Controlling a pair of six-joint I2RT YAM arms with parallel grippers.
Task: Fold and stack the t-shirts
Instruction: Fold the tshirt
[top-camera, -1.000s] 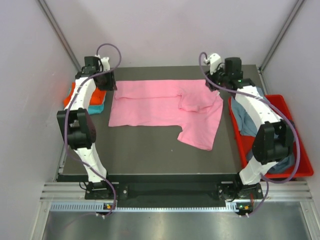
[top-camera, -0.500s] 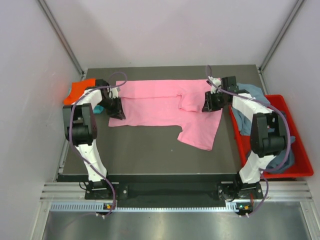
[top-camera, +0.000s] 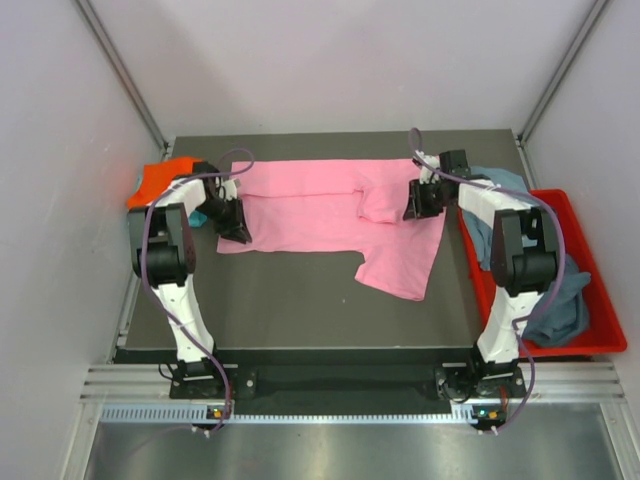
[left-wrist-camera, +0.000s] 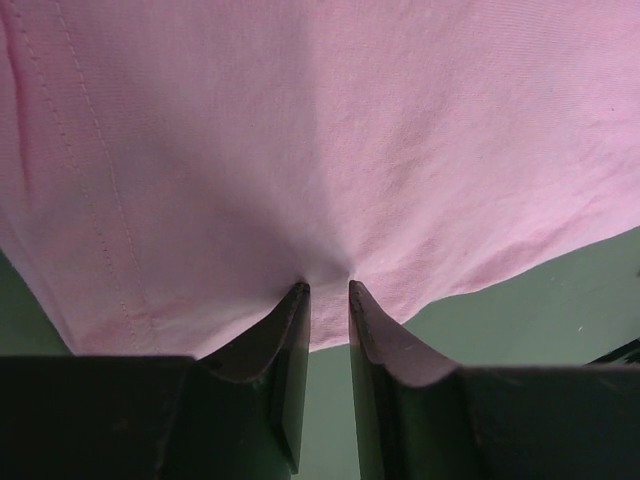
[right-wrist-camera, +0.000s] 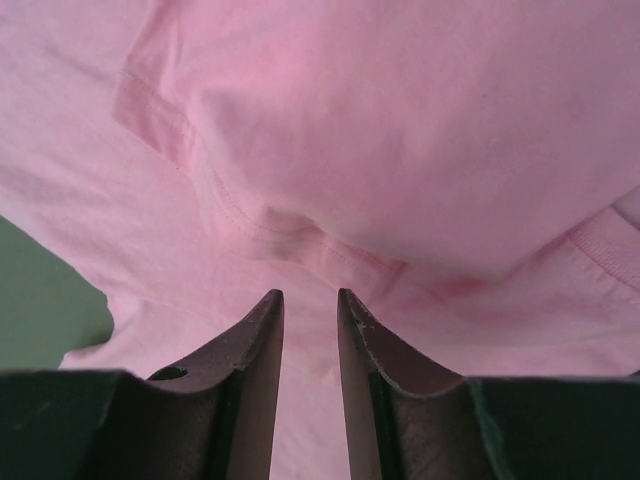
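A large pink t-shirt (top-camera: 320, 210) lies spread across the back half of the table, its right part folded over and hanging toward the front. My left gripper (top-camera: 238, 232) is down at the shirt's left hem. In the left wrist view its tips (left-wrist-camera: 327, 287) press into the pink cloth (left-wrist-camera: 300, 130), which puckers between them; the jaws stand a narrow gap apart. My right gripper (top-camera: 412, 212) is on the shirt's right side beside the folded sleeve. Its jaws (right-wrist-camera: 310, 293) are also narrowly apart over flat pink fabric (right-wrist-camera: 400, 150).
An orange t-shirt (top-camera: 165, 178) with a teal one (top-camera: 198, 217) under it sits at the table's left edge. A red bin (top-camera: 600, 345) on the right holds grey-blue shirts (top-camera: 565, 305), one draped over its rim (top-camera: 490, 235). Dark table (top-camera: 280, 300) lies in front.
Both arms have come from the table's far edge down onto the pink shirt, and their jaws have narrowed. Over the last half second the left has barely moved, while the right is still moving slowly.
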